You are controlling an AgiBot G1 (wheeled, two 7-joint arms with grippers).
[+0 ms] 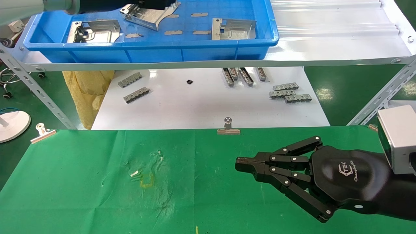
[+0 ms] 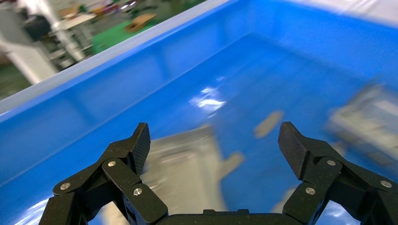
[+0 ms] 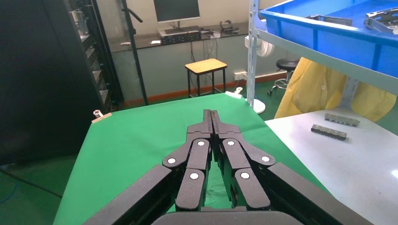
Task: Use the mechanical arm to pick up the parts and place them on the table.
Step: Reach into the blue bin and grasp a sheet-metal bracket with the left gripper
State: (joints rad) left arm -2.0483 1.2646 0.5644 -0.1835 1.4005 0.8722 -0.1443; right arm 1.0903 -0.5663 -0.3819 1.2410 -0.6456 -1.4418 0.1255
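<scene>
Three silver plates lie in the blue bin (image 1: 156,48) on the top shelf: one at the left (image 1: 94,31), one in the middle (image 1: 148,16), one at the right (image 1: 232,29). My left arm (image 1: 97,6) reaches into the bin from the left, over the middle plate. In the left wrist view my left gripper (image 2: 216,140) is open and empty, just above a plate (image 2: 183,173) that lies nearer one fingertip; another plate (image 2: 371,122) lies farther off. My right gripper (image 1: 240,161) is shut and empty above the green cloth, and it also shows in the right wrist view (image 3: 211,115).
Thin grey strips (image 1: 174,32) lie loose in the bin. Small grey notched bars (image 1: 289,94) lie on the white lower table (image 1: 195,107). Metal clips (image 1: 228,128) hold the green cloth (image 1: 97,195). Slanted shelf struts (image 1: 32,87) stand at both sides.
</scene>
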